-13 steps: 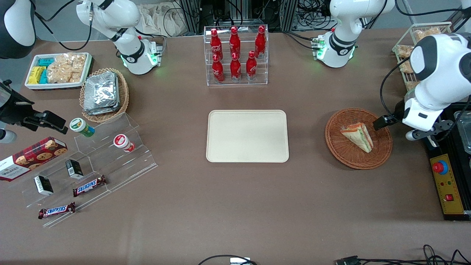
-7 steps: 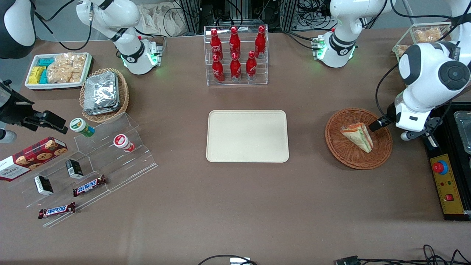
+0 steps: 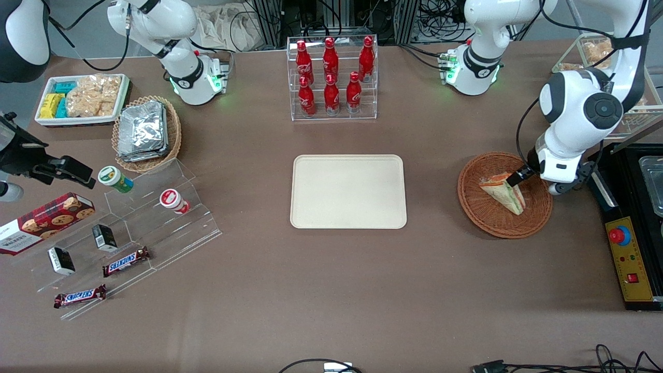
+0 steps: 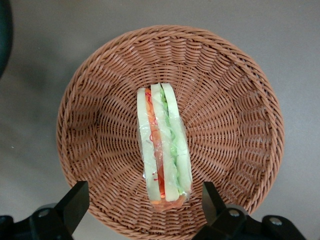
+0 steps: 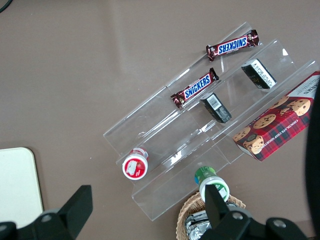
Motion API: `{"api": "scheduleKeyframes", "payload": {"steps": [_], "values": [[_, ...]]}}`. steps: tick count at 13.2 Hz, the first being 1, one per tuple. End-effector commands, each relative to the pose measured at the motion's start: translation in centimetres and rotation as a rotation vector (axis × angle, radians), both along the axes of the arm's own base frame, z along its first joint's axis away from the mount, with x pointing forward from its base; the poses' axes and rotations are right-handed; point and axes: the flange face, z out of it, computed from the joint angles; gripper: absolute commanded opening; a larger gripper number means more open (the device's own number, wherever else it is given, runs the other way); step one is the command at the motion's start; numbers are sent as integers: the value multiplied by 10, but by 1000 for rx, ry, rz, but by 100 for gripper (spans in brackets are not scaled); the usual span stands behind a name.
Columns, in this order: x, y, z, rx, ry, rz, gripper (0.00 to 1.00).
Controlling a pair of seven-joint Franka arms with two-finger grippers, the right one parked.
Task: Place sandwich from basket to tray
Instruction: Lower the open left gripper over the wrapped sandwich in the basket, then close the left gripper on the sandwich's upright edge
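The sandwich (image 3: 503, 192), a pale bread wedge with orange, red and green layers in clear wrap, lies in the round reddish-brown wicker basket (image 3: 476, 207) toward the working arm's end of the table. The cream tray (image 3: 348, 191) lies flat at the table's middle with nothing on it. My left gripper (image 3: 518, 177) hangs above the basket over the sandwich's end. In the left wrist view the gripper (image 4: 145, 200) is open, its black fingers (image 4: 75, 202) apart on either side of the sandwich (image 4: 163, 145), above the basket (image 4: 230, 130), touching nothing.
A clear rack of red bottles (image 3: 331, 77) stands farther from the camera than the tray. A black control box with a red button (image 3: 629, 256) sits beside the basket at the table's edge. A wire rack of packets (image 3: 595, 57) stands near the working arm.
The left arm has swung in over the basket; the gripper moved from the basket's rim toward the sandwich. The sandwich and basket have not moved.
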Motion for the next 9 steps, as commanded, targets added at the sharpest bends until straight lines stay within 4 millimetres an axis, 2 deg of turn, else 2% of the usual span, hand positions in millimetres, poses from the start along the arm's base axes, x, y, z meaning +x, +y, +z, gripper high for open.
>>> {"api": "scheduleKeyframes", "payload": {"steps": [1, 6, 9], "values": [[-1, -4, -16, 5, -28, 39, 100], [-2, -7, -37, -3, -41, 55, 100], [-9, -8, -59, -13, -62, 52, 100]]}}
